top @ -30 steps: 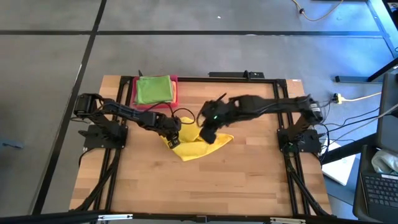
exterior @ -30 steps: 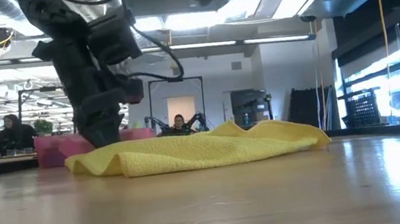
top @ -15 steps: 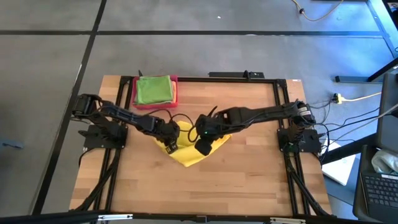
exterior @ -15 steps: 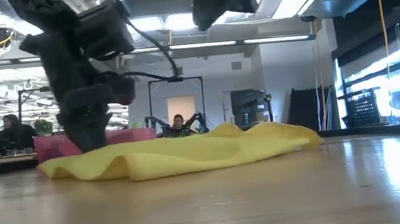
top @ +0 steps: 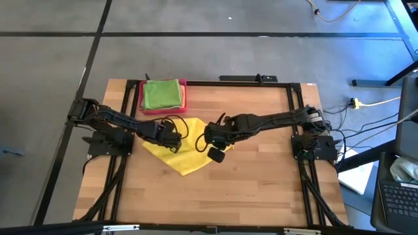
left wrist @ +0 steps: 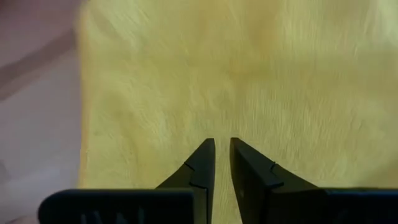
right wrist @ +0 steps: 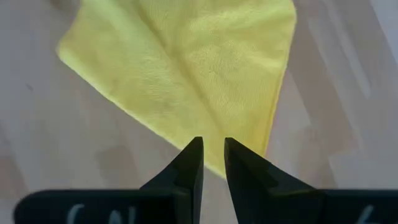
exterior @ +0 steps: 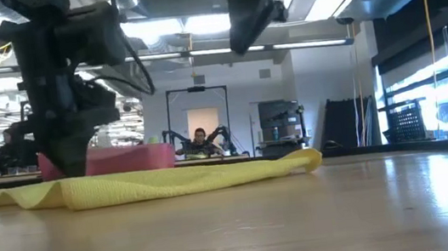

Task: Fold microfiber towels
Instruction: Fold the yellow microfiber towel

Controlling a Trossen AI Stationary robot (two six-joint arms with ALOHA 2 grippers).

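A yellow microfiber towel (top: 184, 158) lies spread flat on the wooden table, a thin low sheet in the low view (exterior: 171, 182). My left gripper (top: 172, 140) is down on the towel's left part, its fingers nearly together (left wrist: 222, 144). My right gripper (top: 215, 152) hangs slightly open well above the towel's right part (right wrist: 213, 143), touching nothing; the cloth (right wrist: 199, 56) shows far below it. A folded green towel (top: 161, 94) rests on a pink tray (top: 163, 111) at the far left. My left gripper meets the yellow towel's upper face (left wrist: 217, 118), a little inside the towel's left edge (left wrist: 84, 124). The fingers come steeply from above, tips close together. Whether cloth is pinched between them is hidden by the fingertips. The towel lies flat on the table.
Black frame rails (top: 295, 111) run along the table's sides and back, with cables by the left arm (top: 176, 121). The pink tray (exterior: 130, 158) stands behind the towel in the low view. Bare wood (top: 248, 189) lies toward the near edge. People sit in the room beyond (exterior: 200, 137).
My left gripper has gone toward the table's left edge and rolled about its own axis, dragging the yellow towel along. The towel has slid left and spread from a rumpled heap into a flat sheet. My right gripper has sunk lower over the towel's right part.
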